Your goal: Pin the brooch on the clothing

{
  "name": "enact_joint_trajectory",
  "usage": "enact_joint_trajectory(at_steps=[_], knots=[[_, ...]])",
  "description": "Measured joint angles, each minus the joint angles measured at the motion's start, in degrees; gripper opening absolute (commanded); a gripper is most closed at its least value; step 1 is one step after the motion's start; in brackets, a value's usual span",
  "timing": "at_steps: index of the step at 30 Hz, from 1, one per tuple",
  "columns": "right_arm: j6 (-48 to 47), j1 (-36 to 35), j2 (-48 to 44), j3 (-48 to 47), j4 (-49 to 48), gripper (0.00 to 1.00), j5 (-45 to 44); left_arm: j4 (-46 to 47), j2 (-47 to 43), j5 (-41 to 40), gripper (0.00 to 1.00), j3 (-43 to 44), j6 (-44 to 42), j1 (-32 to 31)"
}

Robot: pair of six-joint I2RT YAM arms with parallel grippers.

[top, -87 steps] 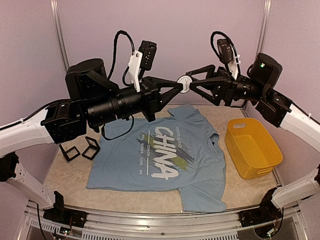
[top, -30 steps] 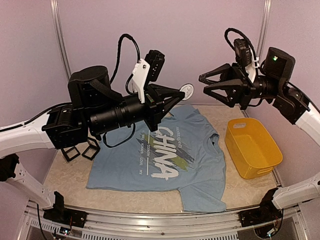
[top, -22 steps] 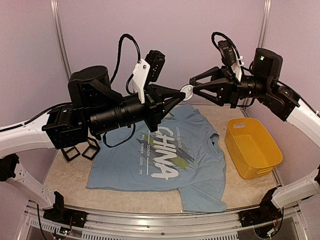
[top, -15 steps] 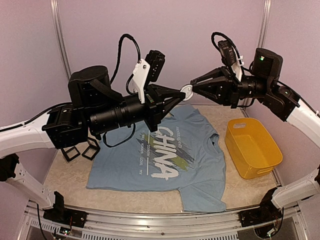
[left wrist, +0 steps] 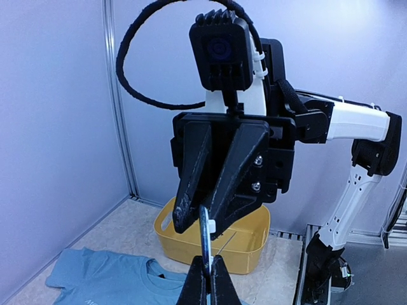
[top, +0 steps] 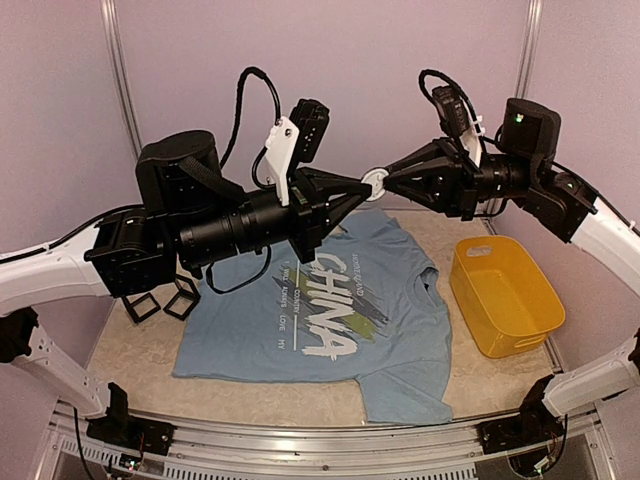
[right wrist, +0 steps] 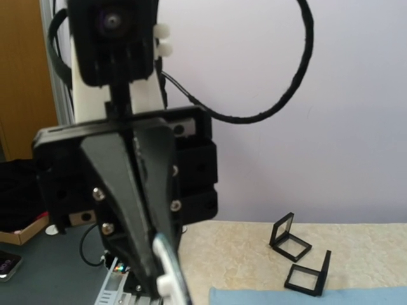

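The brooch (top: 374, 182), a small round badge with a pale rim, is held high in the air between both arms. My left gripper (top: 362, 183) is shut on its edge. In the left wrist view the brooch (left wrist: 205, 232) stands edge-on above my left gripper (left wrist: 205, 279). My right gripper (top: 386, 180) faces it, jaws closing on the brooch's far side, and shows in that view too (left wrist: 202, 219). The right wrist view shows the brooch (right wrist: 166, 267) in front of the left fingers (right wrist: 121, 190). The light blue CHINA T-shirt (top: 300, 330) lies flat below.
A yellow basket (top: 505, 295) stands right of the shirt and also shows in the left wrist view (left wrist: 248, 244). Two black square display frames (top: 160, 300) stand left of the shirt, also seen in the right wrist view (right wrist: 292, 238). Purple walls enclose the table.
My right gripper was drawn back and open, then came in to the brooch and began closing its jaws on it. The left arm tilted and lowered slightly with the brooch.
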State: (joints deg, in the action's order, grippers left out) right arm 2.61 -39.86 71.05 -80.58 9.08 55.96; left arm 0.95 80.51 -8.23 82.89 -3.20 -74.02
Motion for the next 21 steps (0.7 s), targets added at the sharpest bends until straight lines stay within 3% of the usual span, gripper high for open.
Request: enact_joint_trajectory(at_steps=[4,7,15,16,17,18,19,21], knots=[[0.09,0.0,0.02,0.02,0.02,0.09,0.7,0.33,0.02,0.5,0.0,0.0,0.42,0.22],[0.11,0.0,0.37,0.02,0.0,0.0,0.98,0.39,0.07,1.44,0.0,0.0,1.22,1.18],[1.14,0.02,1.05,0.35,-0.79,0.0,1.86,0.35,0.24,4.68,0.0,0.0,3.5,3.58],[1.38,0.02,1.03,0.5,-1.11,0.0,1.81,0.35,0.24,4.85,0.07,-0.02,3.82,3.76],[1.57,0.04,1.01,0.72,-1.46,0.0,1.62,0.35,0.24,5.25,0.31,-0.04,4.24,4.04],[1.73,0.11,0.96,1.03,-1.77,0.0,1.2,0.44,0.24,5.42,0.62,-0.2,4.66,4.39],[1.88,0.2,0.83,1.6,-1.97,0.0,-0.13,0.48,0.26,5.38,0.79,-0.39,5.05,4.81],[1.99,0.5,0.7,2.36,-1.92,0.0,-2.56,0.83,0.35,4.74,0.94,-0.9,6.01,5.73]])
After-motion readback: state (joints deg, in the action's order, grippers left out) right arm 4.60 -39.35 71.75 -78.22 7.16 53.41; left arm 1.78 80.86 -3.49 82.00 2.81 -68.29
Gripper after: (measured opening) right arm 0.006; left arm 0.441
